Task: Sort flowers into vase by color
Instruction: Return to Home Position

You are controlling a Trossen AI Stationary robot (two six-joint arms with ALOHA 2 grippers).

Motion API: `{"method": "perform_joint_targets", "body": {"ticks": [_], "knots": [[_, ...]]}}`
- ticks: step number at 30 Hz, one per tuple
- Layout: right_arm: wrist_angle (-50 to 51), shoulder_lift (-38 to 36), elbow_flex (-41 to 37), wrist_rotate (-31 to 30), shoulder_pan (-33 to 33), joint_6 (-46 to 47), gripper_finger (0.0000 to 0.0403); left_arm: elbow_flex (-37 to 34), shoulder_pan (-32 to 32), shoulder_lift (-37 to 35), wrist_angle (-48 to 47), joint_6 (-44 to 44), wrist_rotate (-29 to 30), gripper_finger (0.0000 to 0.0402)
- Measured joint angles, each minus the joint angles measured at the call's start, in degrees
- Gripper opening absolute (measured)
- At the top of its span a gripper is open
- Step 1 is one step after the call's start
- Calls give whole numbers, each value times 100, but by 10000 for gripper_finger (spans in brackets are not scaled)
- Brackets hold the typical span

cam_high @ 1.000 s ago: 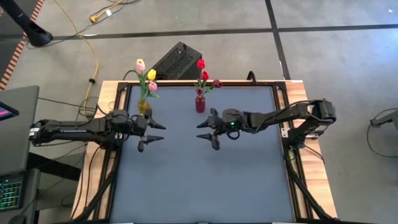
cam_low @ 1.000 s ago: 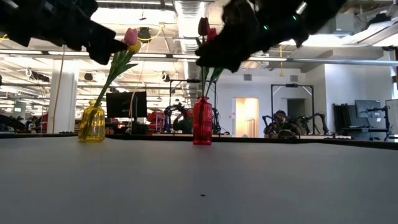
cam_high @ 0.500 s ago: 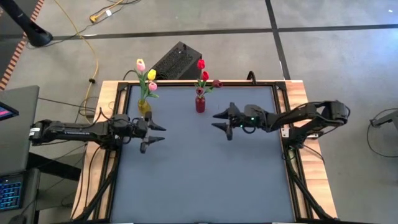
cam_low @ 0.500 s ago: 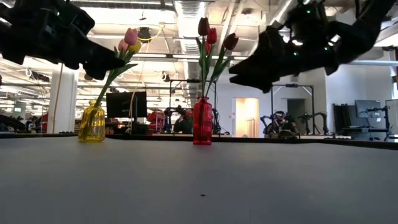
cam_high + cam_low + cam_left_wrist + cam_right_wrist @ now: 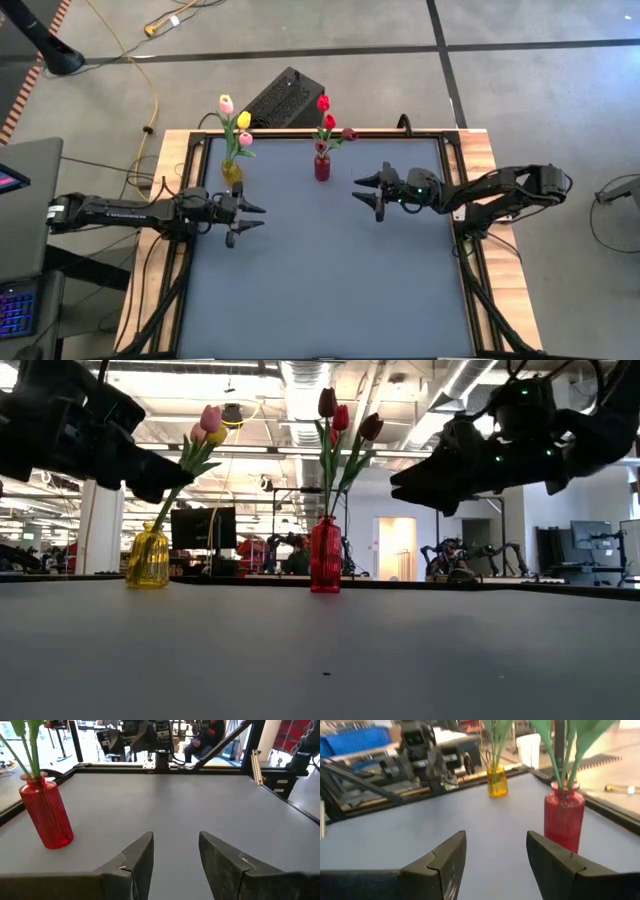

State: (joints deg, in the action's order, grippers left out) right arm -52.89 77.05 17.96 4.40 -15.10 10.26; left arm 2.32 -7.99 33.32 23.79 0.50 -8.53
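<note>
Sorting looked done. Every flower in view stood in a vase. The red vase (image 5: 322, 167) held the red flowers (image 5: 323, 102) and a maroon flower (image 5: 348, 134). The yellow vase (image 5: 232, 172) stood on the left arm's side of the red vase, along the same far edge of the surface (image 5: 320, 280), and held a yellow flower (image 5: 244, 120) with two pink flowers (image 5: 226, 104).

Right tool (image 5: 358, 189): near the red vase, on the right arm's side and a little toward the near edge, raised off the surface per the low view. Fingers (image 5: 445, 857) apart, nothing between them. Its wrist view looked past them at the red vase and the yellow vase beyond.

Left tool (image 5: 258, 215): well apart from the red vase, by the yellow vase and slightly nearer the near edge. Fingers (image 5: 142, 852) apart, empty, pointed toward the red vase.

Step in hand, by my read: return to home, no flower left to pick.

Next move likely calls for drawing each arm away from the red vase toward its own side. Nothing to release. The main care is the left tool, which sat close to the yellow vase and its leaning stems; a brush could tip it. The right tool had clear room beside the red vase.
</note>
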Motion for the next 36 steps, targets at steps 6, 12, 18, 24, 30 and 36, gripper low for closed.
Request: {"method": "perform_joint_targets", "body": {"ticks": [6, 12, 18, 24, 30, 36], "knots": [[-574, -23, -346, 3, 3, 128, 234, -78, -4, -40, -175, -23, 144, 134], [-642, -458, -759, -21, -135, 385, 234, -78, -4, -576, -824, -22, 159, 129], [-415, -1110, -1001, -23, -408, 601, 234, -76, -3, -1308, -1313, -27, 281, 129], [802, -2169, -1145, -16, -530, 684, 234, -76, -2, -1875, -1791, -21, 347, 129], [2130, -3275, -1199, -357, -516, 672, 234, -72, -2, -2137, -1888, -31, 487, 129], [2758, -3705, -1199, -629, -376, 580, 234, -72, -2, -2177, -1933, -47, 492, 129]]}}
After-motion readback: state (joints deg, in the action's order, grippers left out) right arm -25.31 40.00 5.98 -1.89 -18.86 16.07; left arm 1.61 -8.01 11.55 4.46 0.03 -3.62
